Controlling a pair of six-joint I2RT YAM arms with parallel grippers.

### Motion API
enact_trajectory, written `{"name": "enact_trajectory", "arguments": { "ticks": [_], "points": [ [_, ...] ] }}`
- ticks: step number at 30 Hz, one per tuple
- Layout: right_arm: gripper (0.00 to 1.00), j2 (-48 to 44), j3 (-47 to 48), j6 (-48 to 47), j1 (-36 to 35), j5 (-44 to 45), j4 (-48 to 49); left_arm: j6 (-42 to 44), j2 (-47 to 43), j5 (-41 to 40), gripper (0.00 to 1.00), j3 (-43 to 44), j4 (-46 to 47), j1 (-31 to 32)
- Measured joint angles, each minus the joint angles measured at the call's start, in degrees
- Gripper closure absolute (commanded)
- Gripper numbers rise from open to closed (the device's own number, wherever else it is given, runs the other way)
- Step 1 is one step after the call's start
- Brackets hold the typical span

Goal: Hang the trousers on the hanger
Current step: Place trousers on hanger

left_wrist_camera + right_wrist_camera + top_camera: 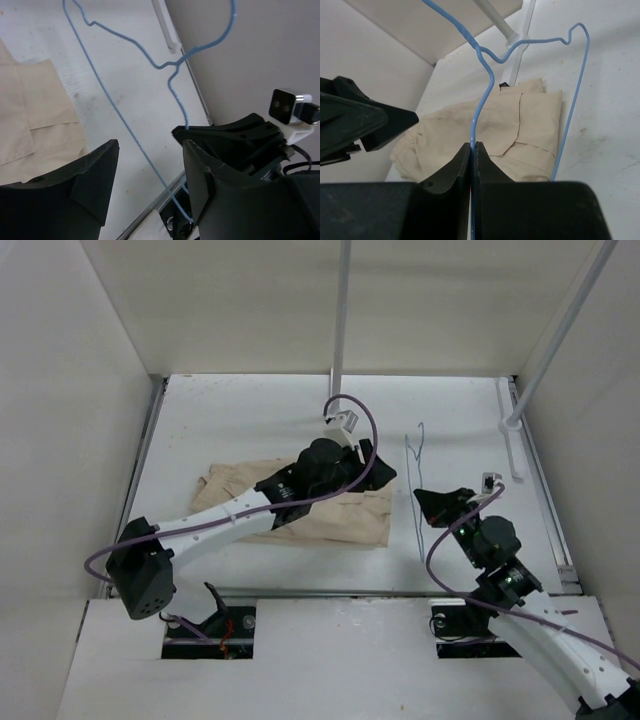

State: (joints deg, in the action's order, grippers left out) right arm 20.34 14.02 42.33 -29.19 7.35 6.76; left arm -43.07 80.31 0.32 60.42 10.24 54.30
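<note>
My right hand [472, 146] is pressed together on the hanger [481, 51], pinching the thin blue wire a little below the twist at its neck. The frame rises away from my fingers, and one long side drops back down just to the right of them. I judge I hold it like this to keep the frame steady and lifted so that cloth can be fed through it. Just past those fingers, the trousers [500, 125] lie folded flat on the counter [250, 420], none of them on the hanger yet. My left hand [150, 147] is spread and grips nothing. The trousers' edge is close on its left. Ahead of it the hanger's long side crosses the gap between my fingers, but I cannot tell whether the wire touches them. Only my right wrist view shows the pinch itself. My left wrist view shows the same grip from outside, with the wire running down into the other hand. From above, the hanger [412, 480] is only a faint line between my two hands. That view alone shows my left arm lying across the trousers [350, 520] and hiding their middle.
</note>
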Motion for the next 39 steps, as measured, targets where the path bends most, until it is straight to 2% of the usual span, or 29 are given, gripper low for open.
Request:
{"name": "enact_trajectory", "arguments": {
  "ticks": [11, 18, 24, 30, 39],
  "points": [
    [0.95, 10.38, 0.17, -1.22, -9.49, 3.15, 5.03, -1.03, 6.43, 3.1, 0.49, 5.33, 0.63, 0.07],
    [0.95, 13.55, 0.79, -1.66, -10.34, 4.57, 7.61, -1.05, 6.95, 3.15, 0.51, 5.31, -0.26, -0.07],
    [0.95, 16.2, 1.31, -1.95, -12.74, 4.74, 10.47, -0.94, 8.92, 2.71, 0.56, 5.35, -0.04, -1.57],
    [0.94, 16.17, 1.97, -2.27, -13.66, 4.72, 10.43, 1.31, 11.56, 0.0, 0.57, 6.36, -0.96, -2.62],
    [0.95, 13.97, 2.19, -2.27, -13.62, 4.02, 9.4, 9.57, 11.56, -7.32, 0.6, 10.62, -2.25, 0.35]
  ]
}}
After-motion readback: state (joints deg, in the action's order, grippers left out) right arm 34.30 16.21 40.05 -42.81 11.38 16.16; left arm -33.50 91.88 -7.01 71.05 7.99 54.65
